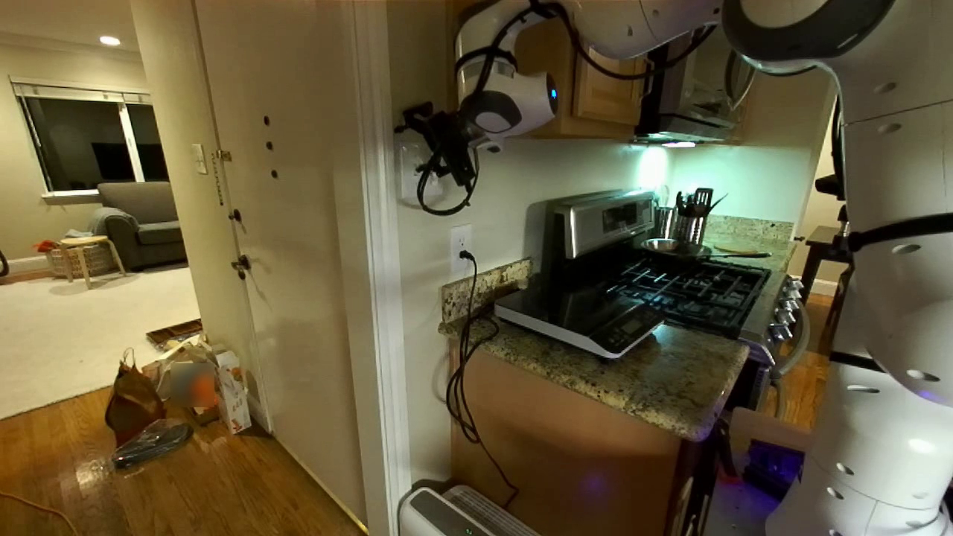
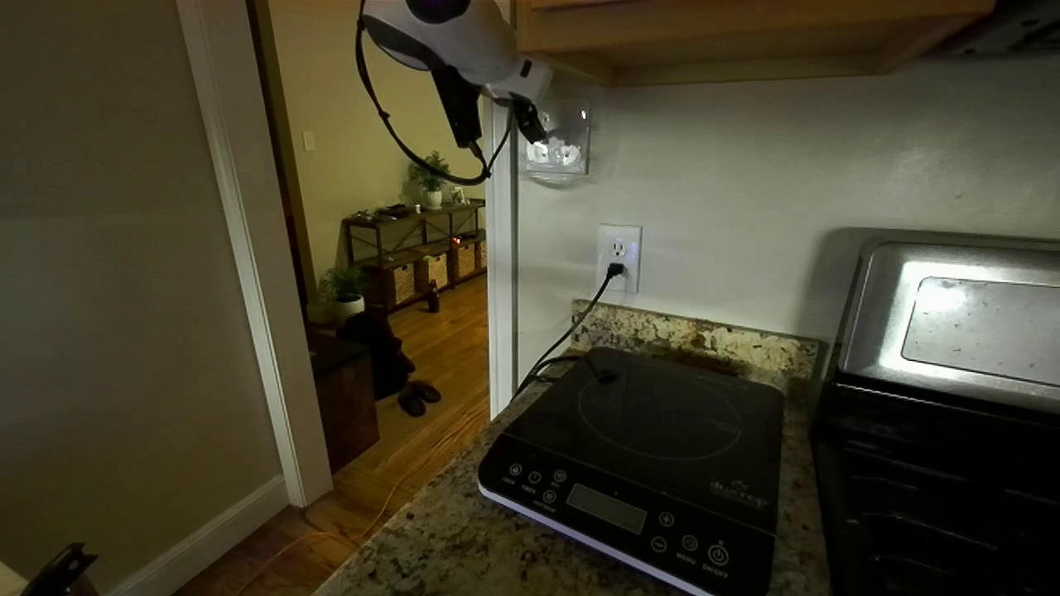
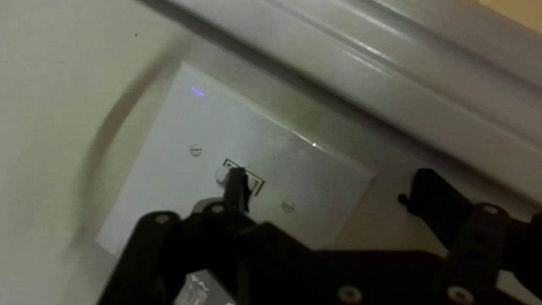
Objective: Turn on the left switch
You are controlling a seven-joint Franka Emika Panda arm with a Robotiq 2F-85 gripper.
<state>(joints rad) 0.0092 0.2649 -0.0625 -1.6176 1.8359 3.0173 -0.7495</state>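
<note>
Slot (image 3: 256, 183) and screws (image 3: 195, 150): the wrist view alone is showing these clearly, on the white wall switch plate (image 3: 305, 173); in an exterior view, glare is breaking up the plate's face.
Gas range (image 1: 692, 286): in an exterior view its front knobs (image 1: 781, 330) are showing, with a pan (image 1: 666, 246) near its far end.
Shelf (image 2: 373, 222): an exterior view is taking this in past the door trim (image 2: 502, 281), wicker baskets (image 2: 435, 271) sitting below.
Induction cooktop (image 2: 654, 414): both exterior views are showing it resting on the granite counter (image 2: 447, 538), below an outlet (image 2: 619, 248) holding a black plug (image 2: 615, 270); an exterior view is making its ON/OFF mark readable.
Left switch (image 3: 221, 174): in the wrist view its pale toggle is showing at the slot's upper-left end, on the half of the plate nearer the trim, just beside one fingertip (image 3: 236, 186); the opposite finger (image 3: 436, 199) is standing well apart from it, over the wall (image 3: 42, 106) beyond the plate's edge.
Gripper (image 3: 330, 182): its two fingers are standing wide apart, plate and wall showing through the gap between them; in both exterior views it is hanging in front of the plate.
Contact: one fingertip is overlapping the slot in the wrist view; whether it is touching the toggle, I cannot tell.
</note>
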